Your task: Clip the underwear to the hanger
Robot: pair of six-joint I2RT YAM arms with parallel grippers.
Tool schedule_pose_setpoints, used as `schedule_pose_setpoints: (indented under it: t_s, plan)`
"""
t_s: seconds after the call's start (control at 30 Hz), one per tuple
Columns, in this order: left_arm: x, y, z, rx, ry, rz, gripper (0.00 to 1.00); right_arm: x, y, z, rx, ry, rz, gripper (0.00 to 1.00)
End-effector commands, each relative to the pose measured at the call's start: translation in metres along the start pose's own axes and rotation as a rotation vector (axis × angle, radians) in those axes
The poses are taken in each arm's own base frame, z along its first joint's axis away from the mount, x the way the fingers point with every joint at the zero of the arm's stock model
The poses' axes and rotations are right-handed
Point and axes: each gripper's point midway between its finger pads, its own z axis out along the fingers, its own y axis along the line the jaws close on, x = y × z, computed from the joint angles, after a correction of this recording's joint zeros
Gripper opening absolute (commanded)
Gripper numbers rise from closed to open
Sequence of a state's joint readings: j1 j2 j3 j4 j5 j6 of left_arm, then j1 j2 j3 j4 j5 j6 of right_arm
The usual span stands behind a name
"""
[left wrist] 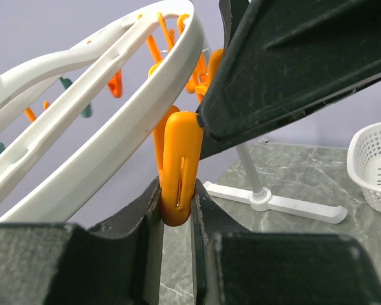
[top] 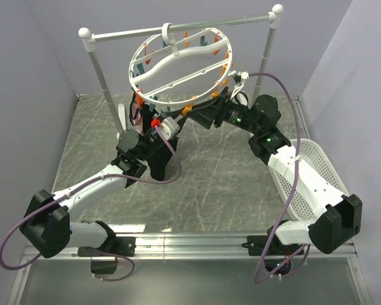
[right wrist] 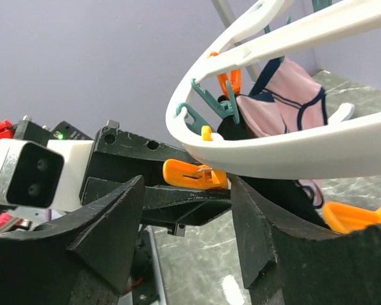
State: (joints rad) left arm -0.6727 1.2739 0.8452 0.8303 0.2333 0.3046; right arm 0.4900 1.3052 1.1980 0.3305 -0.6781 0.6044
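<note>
The hanger point(top: 178, 60), a round white ring with orange and teal clothespins, hangs from the rail. The black underwear point(top: 160, 162) hangs below the ring's near rim, and in the right wrist view it shows as dark fabric point(right wrist: 291, 192) behind the ring point(right wrist: 273, 152). My left gripper point(left wrist: 176, 190) is shut on an orange clothespin point(left wrist: 178, 168) at the rim point(left wrist: 133, 108). That clothespin point(right wrist: 193, 176) also shows in the right wrist view. My right gripper point(right wrist: 187, 184) stands open just under the rim, facing the left gripper, and holds nothing. Whether the pin bites the fabric is hidden.
A pink garment point(right wrist: 286, 101) hangs from the ring's left side. The white-and-silver rail stand point(top: 101, 76) carries the hanger, its foot point(left wrist: 273, 203) on the marbled table. A white basket point(top: 305, 171) lies at the right, under the right arm.
</note>
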Motion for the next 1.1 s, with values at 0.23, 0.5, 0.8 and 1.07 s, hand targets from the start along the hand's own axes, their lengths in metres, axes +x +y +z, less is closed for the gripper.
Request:
schedule_pose_setpoints:
  t_s: [0.23, 0.5, 0.8, 1.07]
  plan:
    - [-0.017, -0.018, 0.005, 0.095, -0.1, 0.066, 0.0, -0.021, -0.003, 0.004, 0.003, -0.083, -0.146, 0.61]
    - [-0.013, -0.021, 0.008, 0.121, -0.08, 0.041, 0.0, -0.017, -0.004, 0.009, 0.005, -0.076, -0.157, 0.57]
    - [-0.016, -0.023, 0.008, 0.132, -0.059, -0.005, 0.11, -0.016, -0.004, 0.012, -0.005, -0.064, -0.183, 0.13]
    - [-0.025, -0.017, -0.007, 0.131, 0.005, -0.074, 0.37, -0.013, -0.008, 0.011, 0.008, -0.033, -0.23, 0.0]
